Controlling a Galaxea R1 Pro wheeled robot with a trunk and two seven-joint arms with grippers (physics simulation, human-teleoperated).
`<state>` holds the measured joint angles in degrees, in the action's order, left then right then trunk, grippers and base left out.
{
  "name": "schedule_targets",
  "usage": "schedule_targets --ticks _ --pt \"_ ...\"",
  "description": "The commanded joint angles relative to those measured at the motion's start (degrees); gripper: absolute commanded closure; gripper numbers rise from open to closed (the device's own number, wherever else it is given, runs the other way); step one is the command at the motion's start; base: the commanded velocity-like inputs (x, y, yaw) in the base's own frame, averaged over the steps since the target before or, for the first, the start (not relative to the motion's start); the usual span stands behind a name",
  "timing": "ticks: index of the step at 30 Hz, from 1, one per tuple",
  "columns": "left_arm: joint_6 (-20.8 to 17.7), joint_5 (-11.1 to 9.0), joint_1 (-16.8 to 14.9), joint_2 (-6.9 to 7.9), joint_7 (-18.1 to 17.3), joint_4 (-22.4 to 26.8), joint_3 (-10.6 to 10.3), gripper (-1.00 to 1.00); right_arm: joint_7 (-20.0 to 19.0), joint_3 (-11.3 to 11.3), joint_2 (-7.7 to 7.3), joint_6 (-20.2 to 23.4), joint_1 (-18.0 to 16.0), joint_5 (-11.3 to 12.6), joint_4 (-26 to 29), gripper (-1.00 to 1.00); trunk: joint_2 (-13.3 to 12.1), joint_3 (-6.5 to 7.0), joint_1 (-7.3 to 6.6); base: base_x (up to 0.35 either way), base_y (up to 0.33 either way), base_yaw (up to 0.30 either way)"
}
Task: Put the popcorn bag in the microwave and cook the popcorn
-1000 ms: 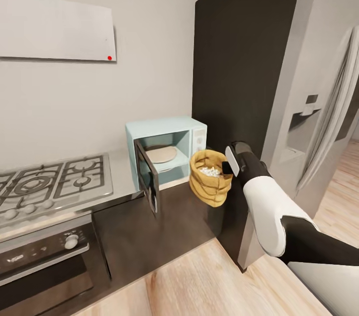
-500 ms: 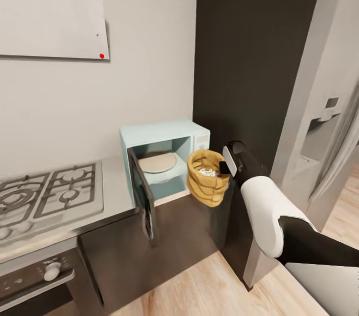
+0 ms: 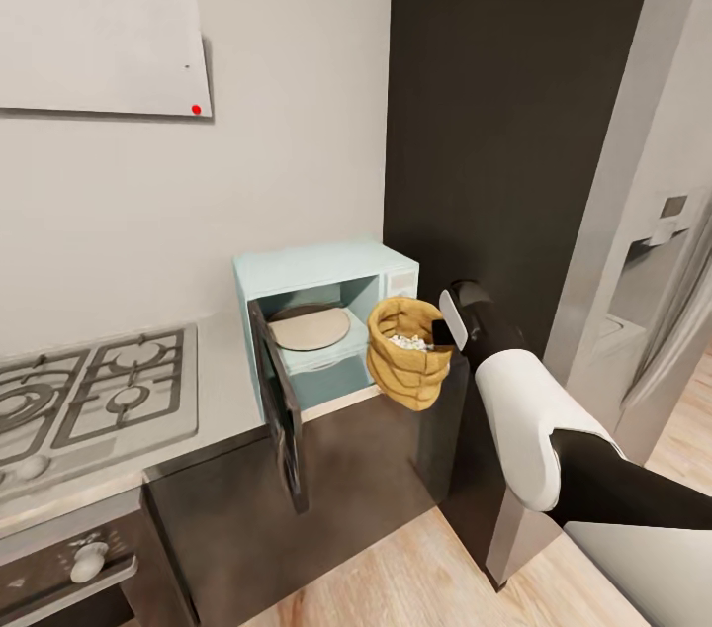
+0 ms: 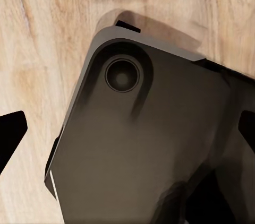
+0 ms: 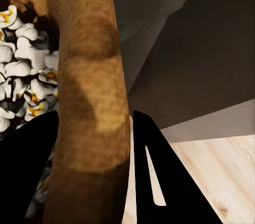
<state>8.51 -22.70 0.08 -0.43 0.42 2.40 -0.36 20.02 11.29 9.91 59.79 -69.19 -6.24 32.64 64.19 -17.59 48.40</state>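
— Where's the microwave [image 3: 326, 286]?
— On the countertop [image 3: 222, 388], door swung open.
— And the popcorn bag [image 3: 405, 366]?
— In the air before the opening — the right gripper [image 3: 447, 330] is clamped on its rim, popcorn [image 5: 21, 70] inside.
— Left gripper [image 4: 127, 139]?
— Over the wood floor.

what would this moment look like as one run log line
right gripper: shut on tan burlap popcorn bag rim | bag: in air before open mint-blue microwave | left gripper: over wood floor
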Motion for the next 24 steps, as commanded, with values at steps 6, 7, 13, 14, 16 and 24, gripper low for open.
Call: schedule_targets --ticks 6,7,13,14,16,24 --pt "0.1 -0.2 0.0 -0.01 0.1 0.1 -0.1 -1.00 -0.4 0.4 0.09 0.2 -0.4 -0.4 0.1 1.00 0.0 -0.06 0.00 0.000 0.000 0.000" --pt "0.1 -0.2 0.0 -0.01 0.1 0.1 -0.1 -1.00 -0.4 0.4 0.09 0.2 -0.7 -0.4 0.1 1.00 0.0 -0.06 0.00 0.000 0.000 0.000" --pt "0.1 -0.2 0.0 -0.01 0.1 0.1 -0.1 -1.00 -0.4 0.5 0.09 0.2 -4.3 -0.2 -0.7 1.00 0.0 -0.06 0.00 0.000 0.000 0.000" --pt "0.1 -0.2 0.0 -0.01 0.1 0.1 -0.2 -1.00 -0.4 0.5 0.09 0.2 -4.9 -0.2 -0.9 1.00 0.0 -0.06 0.00 0.000 0.000 0.000" --pt "0.1 -0.1 0.0 -0.02 0.0 0.1 -0.2 -1.00 -0.4 0.5 0.09 0.2 -5.2 -0.2 -1.1 1.00 0.0 -0.06 0.00 0.000 0.000 0.000" --pt "0.1 -0.2 0.0 -0.01 0.0 0.1 -0.1 -1.00 -0.5 0.5 0.09 0.2 -5.3 -0.3 -1.3 1.00 0.0 -0.06 0.00 0.000 0.000 0.000"
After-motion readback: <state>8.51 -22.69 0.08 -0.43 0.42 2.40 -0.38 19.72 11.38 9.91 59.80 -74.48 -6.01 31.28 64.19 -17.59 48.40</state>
